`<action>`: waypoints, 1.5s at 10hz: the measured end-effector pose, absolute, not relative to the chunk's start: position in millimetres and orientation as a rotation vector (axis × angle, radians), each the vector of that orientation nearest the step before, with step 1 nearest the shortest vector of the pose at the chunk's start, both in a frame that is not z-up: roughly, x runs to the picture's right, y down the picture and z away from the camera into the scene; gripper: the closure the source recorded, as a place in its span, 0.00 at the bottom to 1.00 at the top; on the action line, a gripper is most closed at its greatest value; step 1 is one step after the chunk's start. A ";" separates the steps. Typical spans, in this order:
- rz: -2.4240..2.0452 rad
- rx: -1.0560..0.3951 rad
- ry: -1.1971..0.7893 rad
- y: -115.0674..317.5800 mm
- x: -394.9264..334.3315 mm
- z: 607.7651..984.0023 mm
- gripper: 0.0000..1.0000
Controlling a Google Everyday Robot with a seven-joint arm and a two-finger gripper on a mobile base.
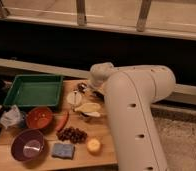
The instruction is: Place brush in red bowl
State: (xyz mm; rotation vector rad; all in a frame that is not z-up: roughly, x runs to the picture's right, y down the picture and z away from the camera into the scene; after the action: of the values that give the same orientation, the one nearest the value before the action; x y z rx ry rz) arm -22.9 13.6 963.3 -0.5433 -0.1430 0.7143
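Hovering at the far edge of the wooden board [109,150], our gripper [89,89] (its grip we cannot tell) sits by a dark shape — likely the brush [81,87] — while the red bowl [39,118] holds no brush: everything remains undone.

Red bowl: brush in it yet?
No. The red bowl holds only pale specks, no brush; the gripper is over the table's far edge, away from it.

Dim, warm light fell from above onto the pale wooden table [103,150] and lay brightest on the bulky white plastic robot arm [136,100]. The wall band towards 12 o'clock was nearly black. The dark two-finger gripper [85,89] sat in the arm's shadow, just towards 10 o'clock from centre.
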 end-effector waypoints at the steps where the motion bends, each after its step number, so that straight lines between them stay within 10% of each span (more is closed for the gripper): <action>1: 0.706 -0.548 -0.147 13.7 -24.4 962.8 0.74; 4: 0.682 -0.548 -0.140 14.0 -19.9 953.6 0.99; 15: 0.568 -0.407 -0.197 -78.5 -19.8 868.8 1.00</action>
State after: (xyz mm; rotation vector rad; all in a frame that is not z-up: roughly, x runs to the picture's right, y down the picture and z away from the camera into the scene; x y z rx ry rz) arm -19.8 -78.5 868.8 -0.4072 -0.1965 0.5677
